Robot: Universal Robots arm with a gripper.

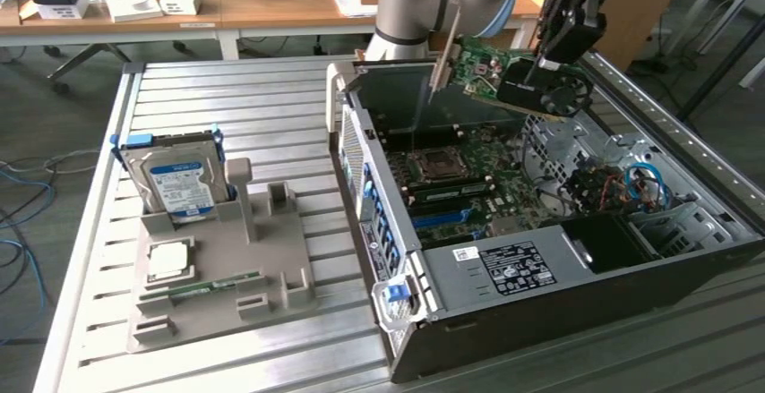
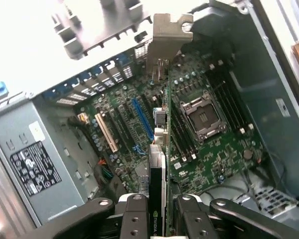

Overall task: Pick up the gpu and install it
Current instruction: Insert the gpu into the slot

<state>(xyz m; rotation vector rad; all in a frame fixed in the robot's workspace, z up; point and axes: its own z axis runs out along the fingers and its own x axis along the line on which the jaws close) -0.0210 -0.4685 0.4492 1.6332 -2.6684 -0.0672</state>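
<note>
"Where's the gpu (image 1: 508, 75) got to?"

"Up in the air, tilted over the open computer case (image 1: 358, 174), high above the motherboard (image 1: 478, 183)."

"Is it held?"

"Yes, the gripper (image 1: 557, 60) is pinching it at the fan end. From the wrist, the card runs edge-on out from between the fingers (image 2: 134, 219), with its grey bracket (image 2: 172, 35) at the far end."

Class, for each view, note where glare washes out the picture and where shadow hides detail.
Wrist view: the area beyond the slotted rear wall of the computer case is blown out to white, the gpu has a brightly lit bracket, the motherboard is evenly lit. Exterior view: even room light, a sheen on the metal table, deep shadow in the bay beside the power supply.
</note>
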